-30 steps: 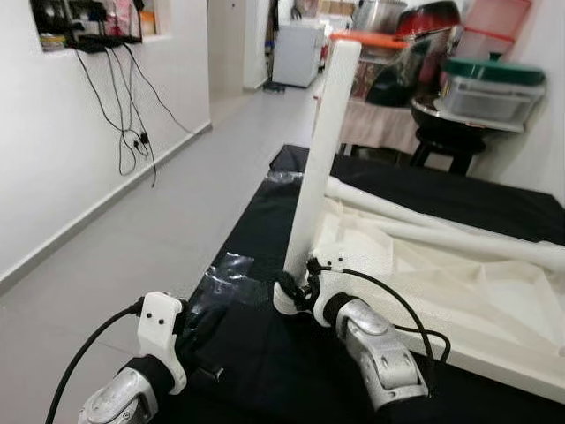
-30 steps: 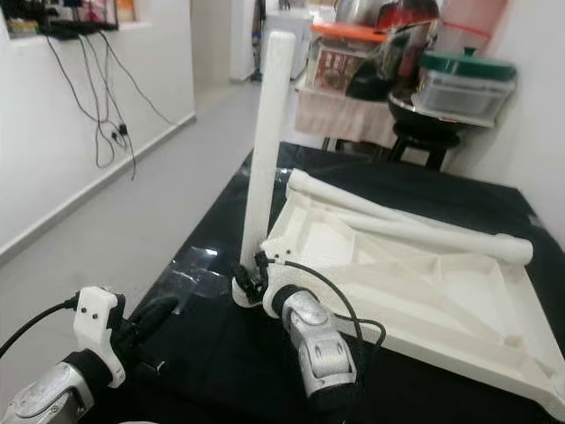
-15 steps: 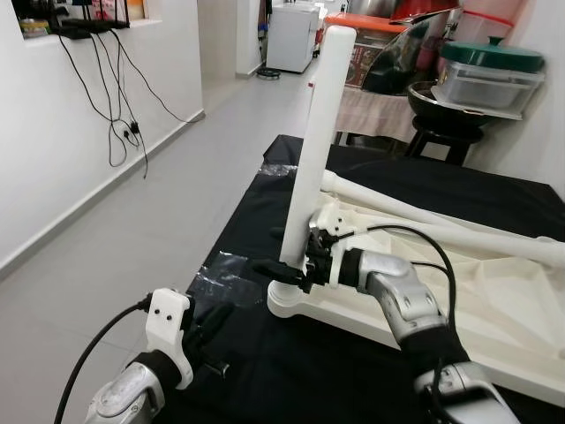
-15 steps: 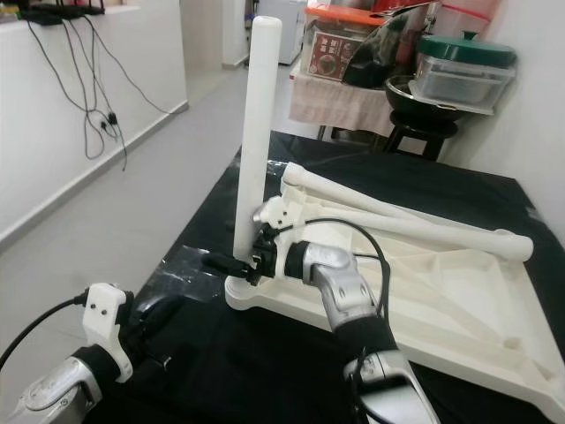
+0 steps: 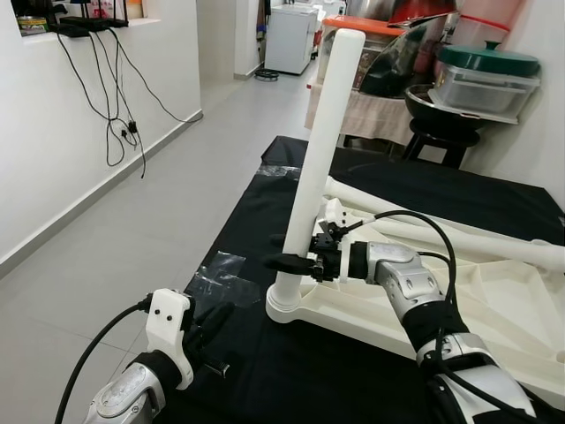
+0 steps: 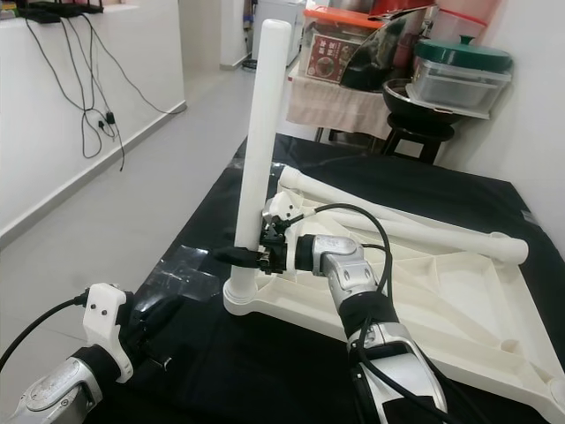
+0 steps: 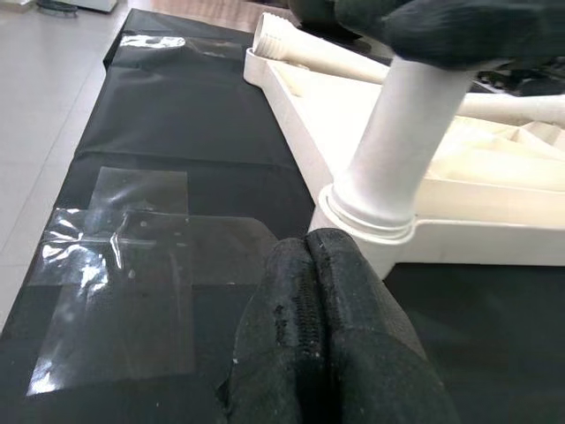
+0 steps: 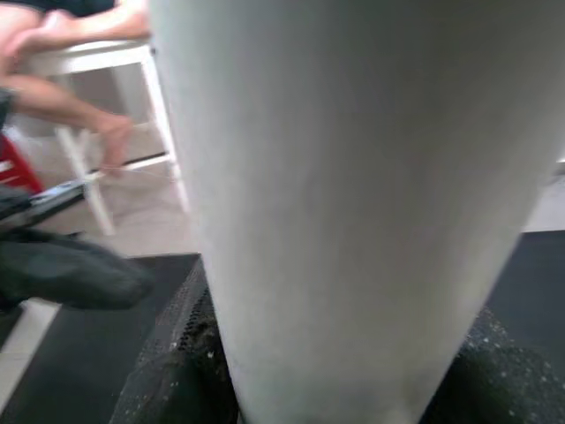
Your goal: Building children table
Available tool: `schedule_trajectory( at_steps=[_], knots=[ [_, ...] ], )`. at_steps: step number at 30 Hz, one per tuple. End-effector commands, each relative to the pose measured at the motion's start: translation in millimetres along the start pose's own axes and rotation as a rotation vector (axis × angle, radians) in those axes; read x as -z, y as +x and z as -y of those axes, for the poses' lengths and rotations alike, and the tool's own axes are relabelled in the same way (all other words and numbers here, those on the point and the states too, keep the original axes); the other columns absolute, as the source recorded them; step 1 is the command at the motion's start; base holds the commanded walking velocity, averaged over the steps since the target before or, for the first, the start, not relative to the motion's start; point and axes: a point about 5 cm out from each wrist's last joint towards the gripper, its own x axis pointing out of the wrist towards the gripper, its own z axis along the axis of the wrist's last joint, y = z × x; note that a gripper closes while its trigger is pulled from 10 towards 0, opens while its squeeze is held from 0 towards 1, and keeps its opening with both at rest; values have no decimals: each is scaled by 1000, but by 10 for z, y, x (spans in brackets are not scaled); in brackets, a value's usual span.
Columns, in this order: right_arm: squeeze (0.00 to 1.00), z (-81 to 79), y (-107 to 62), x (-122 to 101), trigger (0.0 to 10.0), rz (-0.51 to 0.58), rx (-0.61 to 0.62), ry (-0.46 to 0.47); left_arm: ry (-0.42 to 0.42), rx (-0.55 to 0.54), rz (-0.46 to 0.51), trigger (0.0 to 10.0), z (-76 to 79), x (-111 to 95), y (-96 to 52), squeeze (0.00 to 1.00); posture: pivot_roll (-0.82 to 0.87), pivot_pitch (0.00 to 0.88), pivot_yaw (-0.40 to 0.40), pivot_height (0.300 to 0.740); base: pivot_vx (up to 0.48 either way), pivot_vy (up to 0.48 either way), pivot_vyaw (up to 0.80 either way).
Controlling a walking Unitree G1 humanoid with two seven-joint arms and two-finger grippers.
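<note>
The white tabletop (image 5: 494, 309) lies upside down on the black-covered surface (image 5: 265, 212), and one white table leg (image 5: 318, 168) stands upright in the corner socket (image 5: 284, 305) nearest the robot's left side. The right gripper (image 5: 296, 263) is clamped around that leg just above the socket, black fingers (image 6: 237, 254) wrapped on either side of the tube, silver arm reaching in across the tabletop. From the right wrist, the leg looms huge between the finger pads (image 8: 181, 389).

Down low, nearer the robot than the socket, the left gripper (image 7: 311, 291) hovers over the black cover with its two fingers pressed flat together, holding nothing, tips pointing at the base of the leg. A patch of clear tape (image 7: 132, 274) shines on the cover just beside it.

Two more white legs (image 6: 397, 221) lie flat across the tabletop, beyond the standing one. Past the surface's far edge, a black stool (image 5: 441, 132) carries a green-lidded container (image 5: 490, 75).
</note>
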Motion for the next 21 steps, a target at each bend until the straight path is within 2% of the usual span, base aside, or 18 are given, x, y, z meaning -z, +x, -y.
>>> schedule_trajectory(
  at_steps=[1,2,3,4,5,6,8,9,11,12,13,15,16,17,19,20,21],
  knots=[
    [0,-12,-66,281,0,-82,208,33,-3,5,3,10000,21,2,-10,0,151,0,-125,740,0,0,0],
    [0,-12,-66,281,0,-82,208,33,-3,5,3,10000,21,2,-10,0,151,0,-125,740,0,0,0],
    [0,-33,-64,339,0,-88,285,40,-2,4,4,10000,20,-2,-16,0,151,0,-125,740,0,0,0],
    [0,-77,-25,408,0,-21,581,132,-1,4,5,10000,10,-14,-32,0,128,0,-119,740,0,0,0],
    [0,-77,-25,408,0,-21,581,132,-1,4,5,10000,10,-14,-32,0,128,0,-119,740,0,0,0],
    [0,-385,48,641,0,-64,690,218,-1,3,5,10000,0,-26,-44,0,114,0,-105,740,0,0,0],
    [0,-385,48,641,0,-64,690,218,-1,3,5,10000,0,-26,-44,0,114,0,-105,740,0,0,0],
    [0,-611,70,762,0,-96,756,276,0,3,6,10000,-7,-34,-52,0,114,0,-105,740,0,0,0],
    [0,-581,122,662,0,-76,721,216,-4,5,3,10000,-10,-32,-46,0,97,0,-81,740,0,0,0],
    [0,-581,122,662,0,-76,721,216,-4,5,3,10000,-10,-32,-46,0,97,0,-81,740,0,0,0],
    [0,-511,127,605,0,-60,713,189,-6,6,2,10000,-10,-29,-43,0,97,0,-81,740,0,0,0],
    [0,-463,136,579,0,-53,701,179,-6,19,-3,10000,-5,-27,-33,0,136,0,-108,740,0,0,0],
    [0,-464,142,574,5961,-70,712,161,-7,16,-1,10000,-1,-28,-39,0,117,0,-101,740,0,0,0],
    [0,-481,156,562,10000,-66,695,159,-6,10,3,10000,3,-31,-41,0,120,0,-101,740,0,0,0],
    [0,-496,166,552,10000,-62,682,159,-6,4,6,10000,5,-34,-42,0,120,0,-101,740,0,0,0],
    [745,-525,171,536,10000,-62,689,162,-6,-1,8,10000,6,-36,-44,0,120,0,-101,740,0,0,0],
    [1000,-556,198,483,10000,-33,636,180,-5,1,8,10000,4,-39,-36,0,120,0,-101,740,0,0,0]
  ],
)
